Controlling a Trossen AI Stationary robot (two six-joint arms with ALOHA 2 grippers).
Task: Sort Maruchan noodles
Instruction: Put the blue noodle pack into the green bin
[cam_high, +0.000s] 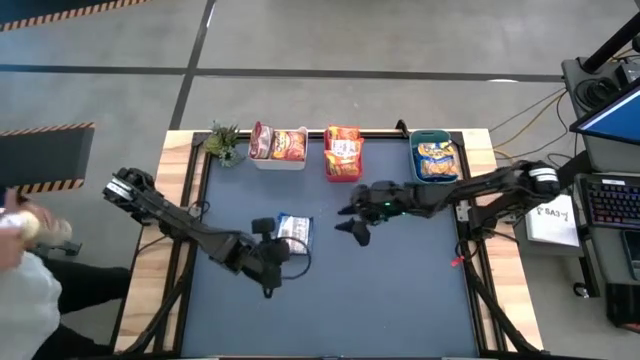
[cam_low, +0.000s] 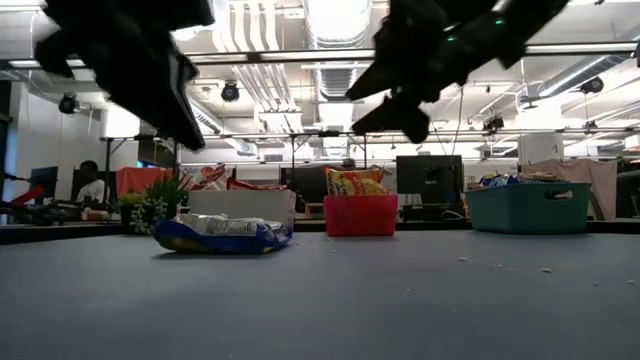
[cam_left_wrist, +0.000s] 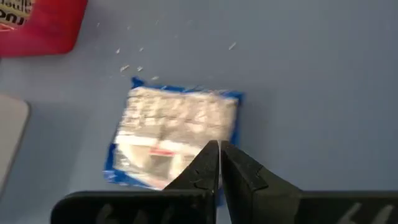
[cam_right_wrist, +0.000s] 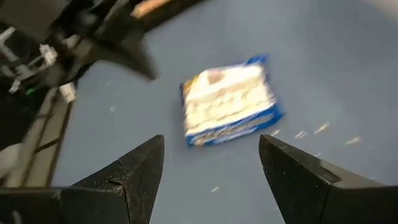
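One blue-edged, silvery-white noodle packet (cam_high: 296, 230) lies flat on the dark mat, alone near the middle (cam_low: 222, 235). My left gripper (cam_high: 280, 247) hangs just over the packet's near-left side with its fingers shut (cam_left_wrist: 219, 147); the low view shows it raised clear of the packet (cam_low: 192, 135). My right gripper (cam_high: 352, 222) is open and also raised (cam_low: 392, 102), to the right of the packet, which shows between its spread fingers (cam_right_wrist: 230, 106). Other packets sit in the bins at the far edge.
Along the far edge stand a small green plant (cam_high: 225, 143), a white bin (cam_high: 278, 160) with red-orange packets, a red bin (cam_high: 343, 168) with orange packets and a teal bin (cam_high: 436, 180) with blue-yellow packets. Crumbs dot the mat. A person (cam_high: 22, 240) is at the left.
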